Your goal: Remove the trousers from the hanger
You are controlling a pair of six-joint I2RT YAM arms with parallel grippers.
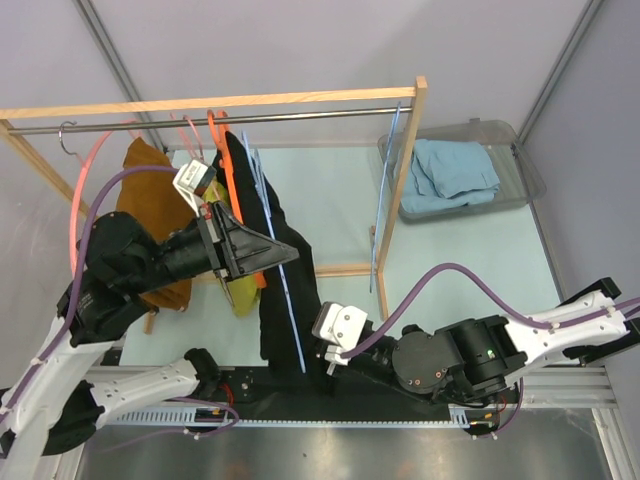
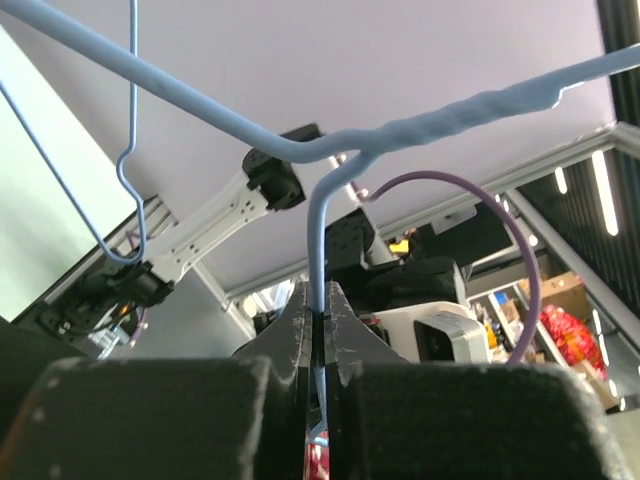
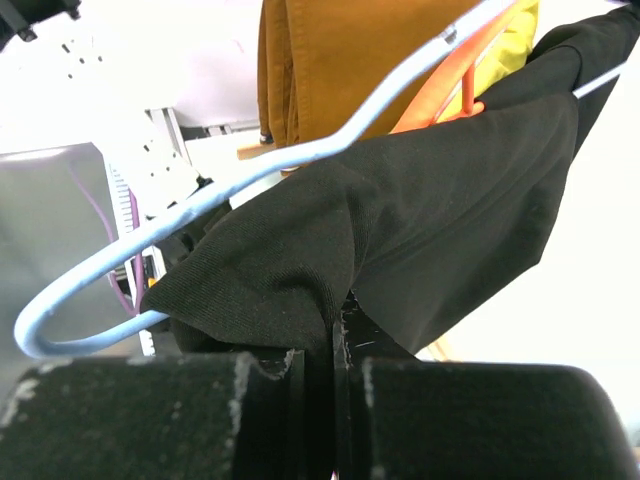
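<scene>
trousers [image 3: 440, 200] on hanger [image 2: 470, 108] | bin [image 1: 512, 140] right of rack [image 1: 406, 180] | cloth [image 1: 455, 175] in bin

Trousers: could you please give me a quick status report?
Left tool shut on hanger. Right tool shut on trousers. Trousers draped over hanger, not off yet. Orange hanger close beside.

Left arm [image 1: 130, 262] and right arm [image 1: 470, 355]: white link shells, black joint housings, a looping purple cable [image 1: 452, 267] each, a white camera block [image 1: 342, 325] at the wrist, matte black tool fingers [image 3: 150, 420]
</scene>
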